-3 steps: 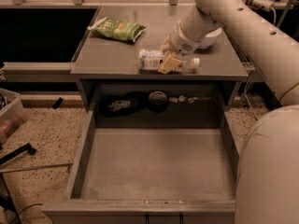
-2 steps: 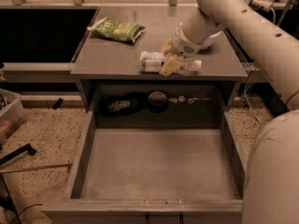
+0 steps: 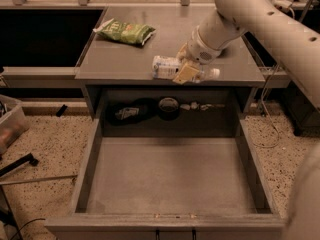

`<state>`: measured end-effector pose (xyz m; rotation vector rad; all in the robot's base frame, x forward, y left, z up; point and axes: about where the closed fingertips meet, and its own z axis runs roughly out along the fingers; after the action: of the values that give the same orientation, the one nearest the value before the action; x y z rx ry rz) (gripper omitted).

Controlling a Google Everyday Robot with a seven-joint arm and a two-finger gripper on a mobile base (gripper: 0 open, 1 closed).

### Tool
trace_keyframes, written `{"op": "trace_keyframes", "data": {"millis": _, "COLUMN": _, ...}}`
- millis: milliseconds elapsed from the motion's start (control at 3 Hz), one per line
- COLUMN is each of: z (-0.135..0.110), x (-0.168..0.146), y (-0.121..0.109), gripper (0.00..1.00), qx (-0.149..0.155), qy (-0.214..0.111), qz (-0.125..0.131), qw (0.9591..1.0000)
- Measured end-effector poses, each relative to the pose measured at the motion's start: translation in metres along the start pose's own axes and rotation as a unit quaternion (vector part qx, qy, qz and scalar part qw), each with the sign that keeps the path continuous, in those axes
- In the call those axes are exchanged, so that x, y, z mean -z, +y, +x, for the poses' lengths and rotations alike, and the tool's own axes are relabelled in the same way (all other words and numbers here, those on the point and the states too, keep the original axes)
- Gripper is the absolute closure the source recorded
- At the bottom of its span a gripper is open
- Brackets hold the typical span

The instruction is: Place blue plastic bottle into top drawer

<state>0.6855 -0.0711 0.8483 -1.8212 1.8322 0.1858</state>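
The top drawer stands pulled open. Beyond it, the blue plastic bottle is held sideways just above the countertop's front edge, with the gripper closed around its middle. This looks like the carrying step; next calls for a move over the drawer, then a lowering into it.

Blue plastic bottle: we see it held sideways in the gripper, just above the worktop's front edge, white cap pointing right.
Top drawer: we find it open below the bottle, with a flat grey floor and thick side walls.
Gripper: we locate it at the bottle's middle.
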Motion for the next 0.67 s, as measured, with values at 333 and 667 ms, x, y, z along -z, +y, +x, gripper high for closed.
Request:
{"op": "trace_keyframes", "data": {"millis": 333, "z": 0.009, "x": 0.041, "y": 0.039, "gripper": 1.0, "qx": -0.033, "qy": 0.015, "qz": 0.029, "qw": 0.9989}}
{"op": "trace_keyframes", "data": {"millis": 667, "z": 0.001, "x": 0.09, "y": 0.055, "gripper": 1.0, "qx": -0.026, "qy": 0.04, "qz": 0.054, "qw": 0.9974}}
